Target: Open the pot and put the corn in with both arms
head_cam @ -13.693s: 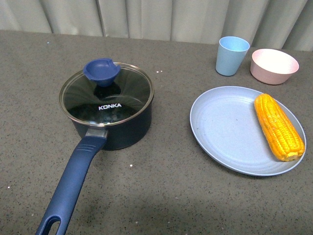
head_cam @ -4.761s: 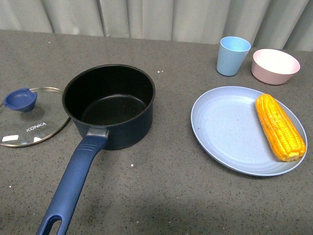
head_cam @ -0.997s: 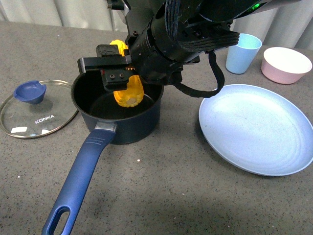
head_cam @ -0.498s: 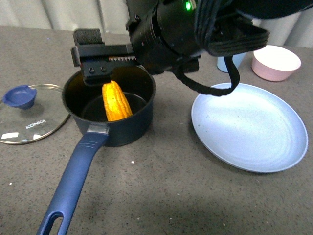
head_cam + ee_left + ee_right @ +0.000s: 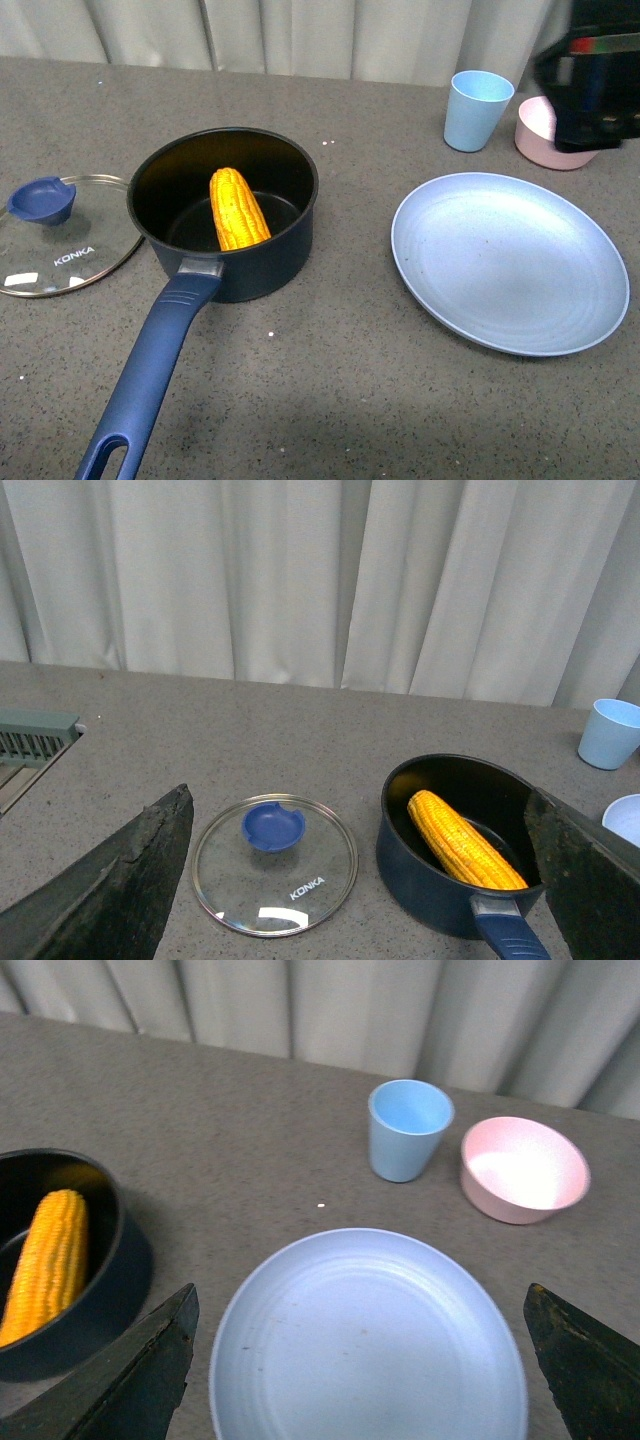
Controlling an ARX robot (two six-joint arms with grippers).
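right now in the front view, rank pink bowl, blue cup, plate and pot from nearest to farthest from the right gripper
1. pink bowl, partly behind the right gripper
2. blue cup, just left of it
3. plate, below; close to the cup's rank
4. pot, far left

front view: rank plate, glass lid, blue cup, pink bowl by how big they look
1. plate
2. glass lid
3. blue cup and pink bowl: unsure, the bowl is partly hidden by the right arm.

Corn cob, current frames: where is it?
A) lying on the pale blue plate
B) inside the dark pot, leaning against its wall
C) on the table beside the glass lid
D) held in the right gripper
B: the corn sits inside the open pot, one end raised against the wall, while the plate is bare and the lid lies apart on the table.
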